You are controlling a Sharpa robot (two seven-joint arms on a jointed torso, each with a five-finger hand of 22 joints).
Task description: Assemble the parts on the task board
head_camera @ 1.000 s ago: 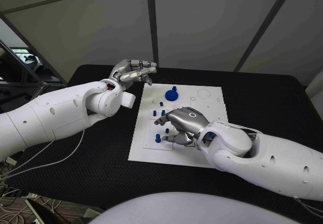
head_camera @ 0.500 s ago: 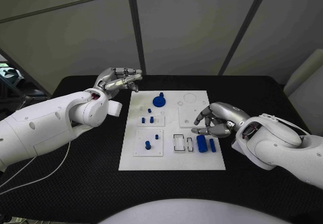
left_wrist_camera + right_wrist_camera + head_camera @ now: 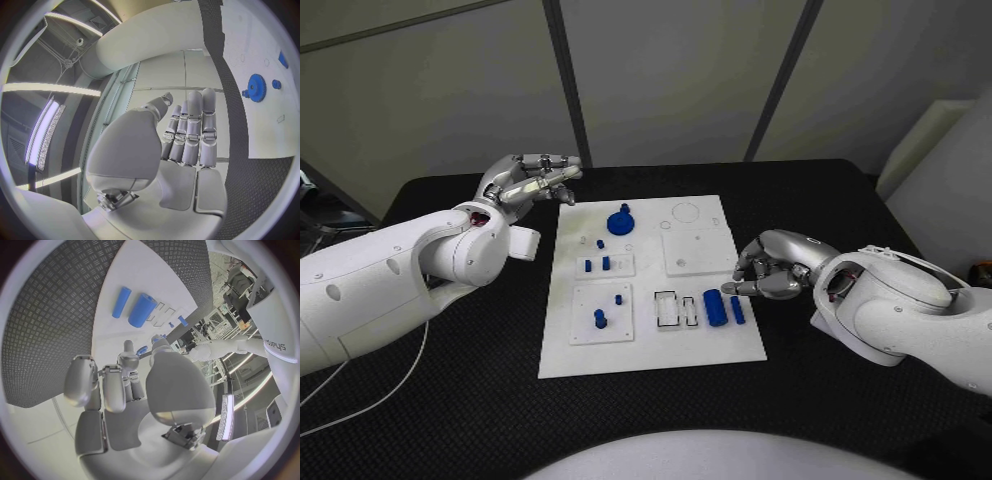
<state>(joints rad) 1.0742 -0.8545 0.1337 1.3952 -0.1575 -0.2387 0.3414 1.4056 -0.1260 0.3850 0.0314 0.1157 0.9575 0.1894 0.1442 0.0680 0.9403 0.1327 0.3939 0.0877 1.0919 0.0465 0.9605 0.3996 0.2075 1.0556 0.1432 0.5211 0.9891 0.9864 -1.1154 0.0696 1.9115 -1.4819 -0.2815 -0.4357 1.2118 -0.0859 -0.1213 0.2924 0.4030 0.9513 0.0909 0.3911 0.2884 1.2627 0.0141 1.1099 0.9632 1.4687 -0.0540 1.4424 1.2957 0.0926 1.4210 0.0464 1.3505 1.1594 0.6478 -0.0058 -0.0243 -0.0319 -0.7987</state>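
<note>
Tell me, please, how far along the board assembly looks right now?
Several small blue pegs already stand in the white board, and a blue gear sits near its far edge. Neither the left hand nor the right hand holds anything. Two blue cylinders lie loose beside the right hand, next to unfilled slots.

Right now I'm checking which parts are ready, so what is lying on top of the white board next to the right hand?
Beside the right hand, two blue cylinders, a thick one and a thin one, lie flat on the white board. Nothing covers them.
</note>
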